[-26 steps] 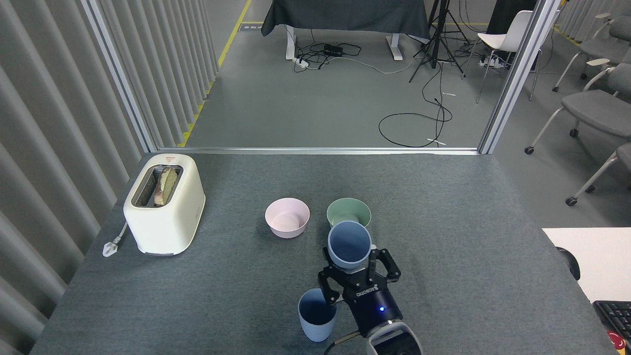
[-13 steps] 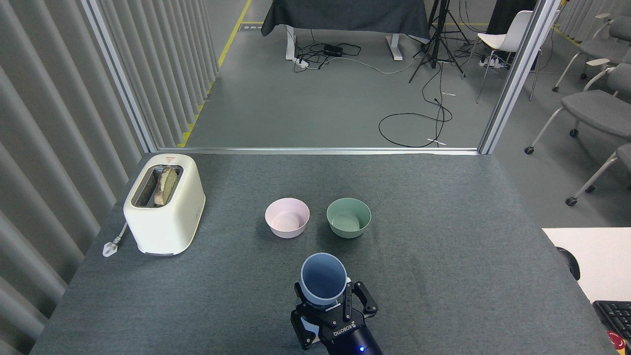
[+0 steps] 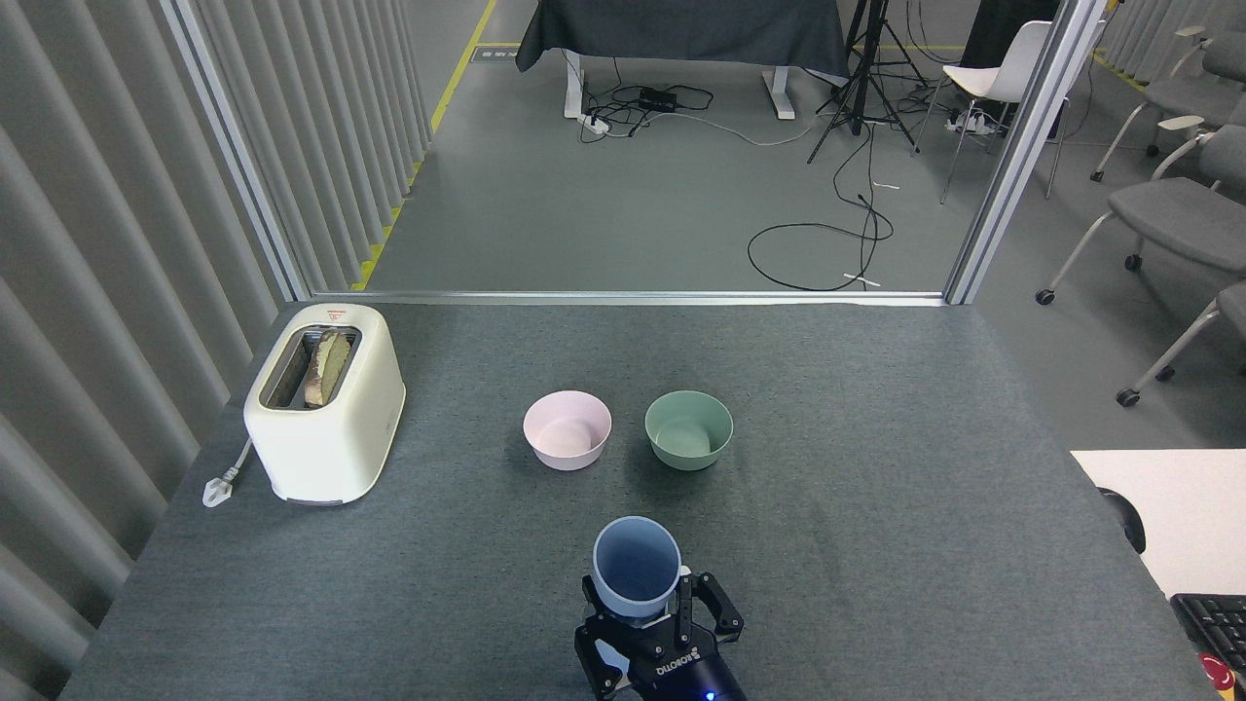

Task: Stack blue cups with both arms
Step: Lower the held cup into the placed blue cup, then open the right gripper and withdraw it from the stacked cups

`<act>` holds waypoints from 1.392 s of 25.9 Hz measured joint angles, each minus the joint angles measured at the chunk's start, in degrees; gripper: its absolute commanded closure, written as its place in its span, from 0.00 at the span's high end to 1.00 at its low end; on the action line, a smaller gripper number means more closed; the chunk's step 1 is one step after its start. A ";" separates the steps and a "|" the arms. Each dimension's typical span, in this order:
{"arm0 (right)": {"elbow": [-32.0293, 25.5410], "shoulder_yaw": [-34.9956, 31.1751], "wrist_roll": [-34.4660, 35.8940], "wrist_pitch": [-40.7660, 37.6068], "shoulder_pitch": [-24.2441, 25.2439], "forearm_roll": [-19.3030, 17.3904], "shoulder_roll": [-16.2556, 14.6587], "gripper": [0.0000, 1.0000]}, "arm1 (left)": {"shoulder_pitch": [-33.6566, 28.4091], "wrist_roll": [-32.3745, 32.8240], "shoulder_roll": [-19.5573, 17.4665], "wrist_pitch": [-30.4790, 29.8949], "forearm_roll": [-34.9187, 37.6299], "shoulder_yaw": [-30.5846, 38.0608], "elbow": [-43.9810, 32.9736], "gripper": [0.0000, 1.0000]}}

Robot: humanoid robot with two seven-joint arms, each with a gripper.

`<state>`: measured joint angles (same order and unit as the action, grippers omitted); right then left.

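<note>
One blue cup point(image 3: 638, 570) shows in the head view near the table's front edge, mouth up and tilted slightly toward me. My right gripper point(image 3: 654, 615) comes up from the bottom edge and is shut on the cup's lower part, one black finger point(image 3: 718, 611) on each side. The second blue cup is hidden; it cannot be seen under the held cup and the gripper. My left gripper is out of view.
A pink bowl point(image 3: 568, 429) and a mint-green bowl point(image 3: 688, 429) stand side by side mid-table, beyond the cup. A cream toaster point(image 3: 325, 401) with bread stands at the left. A white desk corner point(image 3: 1168, 506) lies at the right.
My right gripper carried the cup from in front of the green bowl toward me and left over the second cup, then lowered it slightly. The second cup has gone from sight.
</note>
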<state>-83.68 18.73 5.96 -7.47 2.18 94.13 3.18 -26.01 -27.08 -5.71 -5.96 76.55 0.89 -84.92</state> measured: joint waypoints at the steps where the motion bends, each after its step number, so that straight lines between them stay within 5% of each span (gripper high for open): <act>1: 0.08 0.00 -0.14 0.00 -0.03 0.00 0.02 0.62 | 0.00 0.00 0.00 0.00 0.00 0.00 0.00 1.00; 19: 1.67 -0.03 -0.24 1.53 -0.10 0.02 0.14 0.73 | -0.11 0.00 -0.12 0.00 -0.08 0.08 0.11 1.00; 24: 1.98 -0.05 -0.16 2.30 -0.09 -0.04 0.12 0.99 | -0.11 0.00 -0.10 -0.01 -0.09 0.08 0.32 1.00; 36: -1.14 0.07 4.73 2.00 -0.40 -1.02 0.41 1.00 | -0.17 -0.10 -0.17 -0.02 -0.09 0.08 0.37 1.00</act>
<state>-84.82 18.80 10.69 -5.47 1.78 93.11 3.60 -26.19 -27.18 -5.88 -5.99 76.46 0.97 -84.55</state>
